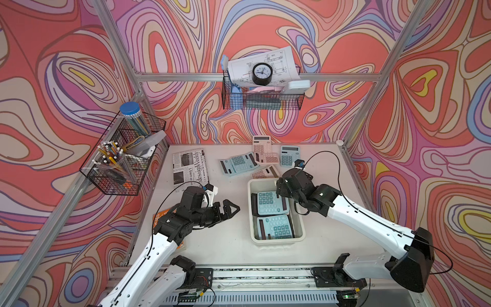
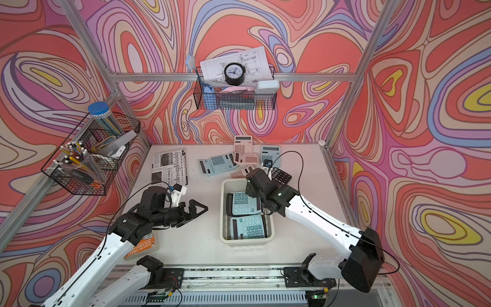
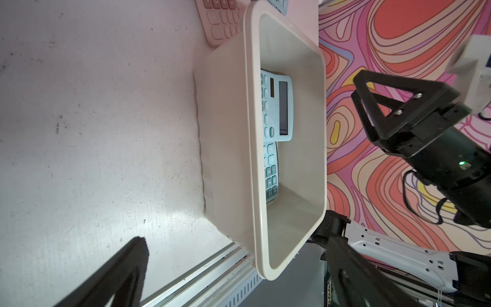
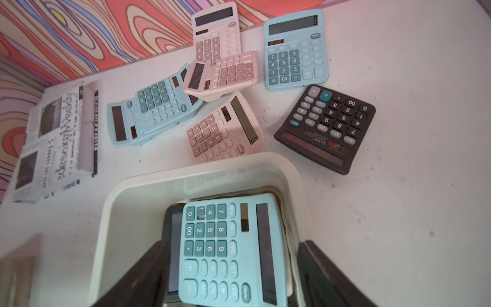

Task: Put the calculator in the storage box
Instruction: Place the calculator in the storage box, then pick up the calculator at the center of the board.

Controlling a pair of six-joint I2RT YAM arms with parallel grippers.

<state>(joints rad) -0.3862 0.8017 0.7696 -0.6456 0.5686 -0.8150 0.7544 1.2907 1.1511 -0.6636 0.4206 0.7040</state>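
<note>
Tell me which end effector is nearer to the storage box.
Right. The right end effector is open over the storage box, above a blue calculator inside; the left end effector hovers open beside the box, not touching.

You look down on a scuffed white bench (image 1: 225, 249), walled on three sides by swirling coral, lilac, blue and yellow walls (image 1: 425, 106) in even, bright light. Silver aluminium bars (image 1: 186, 77) frame them. One black wire basket (image 1: 261, 102) hangs above the bench's far edge, and another wire basket (image 1: 119, 164) hangs above its left edge.
</note>
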